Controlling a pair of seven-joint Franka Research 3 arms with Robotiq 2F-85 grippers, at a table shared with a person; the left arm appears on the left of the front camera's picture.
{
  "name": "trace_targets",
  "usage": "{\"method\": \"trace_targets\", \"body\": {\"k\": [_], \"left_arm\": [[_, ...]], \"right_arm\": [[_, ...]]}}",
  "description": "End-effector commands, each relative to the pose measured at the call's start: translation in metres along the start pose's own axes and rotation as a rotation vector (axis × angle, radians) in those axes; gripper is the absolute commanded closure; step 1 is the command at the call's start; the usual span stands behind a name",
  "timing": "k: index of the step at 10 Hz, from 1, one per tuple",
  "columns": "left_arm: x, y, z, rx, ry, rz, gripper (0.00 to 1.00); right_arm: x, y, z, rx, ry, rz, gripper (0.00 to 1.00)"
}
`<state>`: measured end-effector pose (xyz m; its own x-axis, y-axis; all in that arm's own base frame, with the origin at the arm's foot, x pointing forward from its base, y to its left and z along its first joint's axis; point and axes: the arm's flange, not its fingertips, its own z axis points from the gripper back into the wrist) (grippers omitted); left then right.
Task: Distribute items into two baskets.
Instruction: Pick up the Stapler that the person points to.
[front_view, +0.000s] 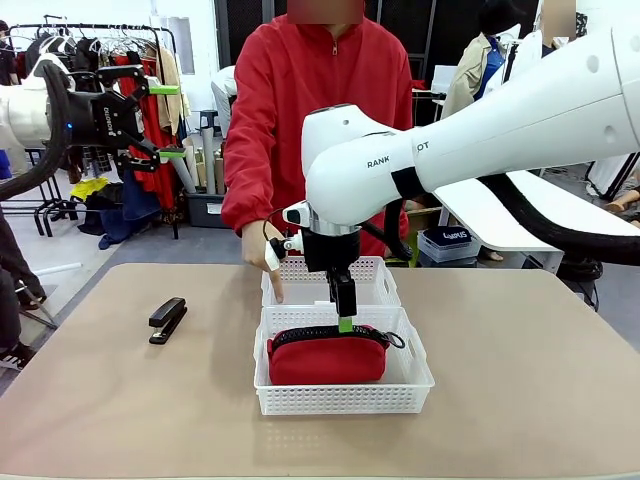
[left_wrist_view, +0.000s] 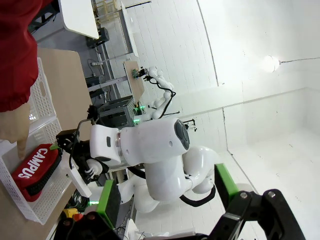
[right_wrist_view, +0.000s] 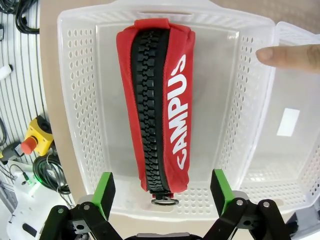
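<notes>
Tan tabletop (front_view: 520, 380) carries the larger basket (front_view: 343, 400), red pouch (front_view: 325, 360) inside. Right gripper (front_view: 345, 320) hangs above the basket, jaws apart. Left gripper (front_view: 168, 121), raised well left of it, likewise apart.

On table (front_view: 520, 380), at middle, nearer the robot: larger basket (front_view: 345, 398), with pouch (front_view: 325, 358) inside, lying crosswise, left to right. Directly behind, touching it: smaller basket (front_view: 375, 272). Left of both, well apart, on tabletop: stapler (front_view: 168, 319). At smaller basket's left rim: person's hand (front_view: 262, 245), finger pointing down. Just above pouch: right gripper (front_view: 345, 322). High at far left, beyond table edge: left gripper (front_view: 170, 122).
</notes>
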<state>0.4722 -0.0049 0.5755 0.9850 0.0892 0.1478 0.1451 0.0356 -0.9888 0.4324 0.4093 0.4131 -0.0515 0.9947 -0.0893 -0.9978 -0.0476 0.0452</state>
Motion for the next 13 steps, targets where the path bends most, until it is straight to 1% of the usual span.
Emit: {"method": "trace_targets", "body": {"k": [1,2,4,5,6,7,8,9,10,11,12,13], "left_arm": [[0.0,-0.002,0.0,0.0,0.0,-0.003,0.0],[0.0,-0.002,0.0,0.0,0.0,-0.003,0.0],[0.0,-0.002,0.0,0.0,0.0,-0.003,0.0],[0.0,-0.002,0.0,0.0,0.0,-0.003,0.0],[0.0,-0.002,0.0,0.0,0.0,-0.003,0.0],[0.0,-0.002,0.0,0.0,0.0,-0.003,0.0],[0.0,-0.002,0.0,0.0,0.0,-0.003,0.0],[0.0,-0.002,0.0,0.0,0.0,-0.003,0.0],[0.0,-0.002,0.0,0.0,0.0,-0.003,0.0],[0.0,-0.002,0.0,0.0,0.0,-0.003,0.0],[0.0,-0.002,0.0,0.0,0.0,-0.003,0.0],[0.0,-0.002,0.0,0.0,0.0,-0.003,0.0]], "right_arm": [[-0.016,-0.004,0.006,0.078,-0.085,0.001,0.0],[-0.035,-0.008,0.016,0.197,-0.167,-0.085,0.0],[-0.073,-0.009,0.038,0.285,-0.269,-0.156,0.0],[-0.091,-0.008,0.049,0.296,-0.255,-0.164,0.0],[-0.117,-0.005,0.066,0.31,-0.268,-0.182,0.0],[-0.138,-0.001,0.078,0.335,-0.298,-0.259,0.0],[-0.17,-0.002,0.083,0.415,-0.335,-0.366,0.0],[-0.199,-0.002,0.081,0.452,-0.408,-0.517,0.0],[-0.229,0.001,0.08,0.461,-0.463,-0.666,0.0],[-0.248,0.004,0.079,0.457,-0.457,-0.756,0.0],[-0.258,0.016,0.08,0.471,-0.481,-0.824,0.0],[-0.275,0.009,0.081,0.447,-0.498,-0.84,0.0]]}}
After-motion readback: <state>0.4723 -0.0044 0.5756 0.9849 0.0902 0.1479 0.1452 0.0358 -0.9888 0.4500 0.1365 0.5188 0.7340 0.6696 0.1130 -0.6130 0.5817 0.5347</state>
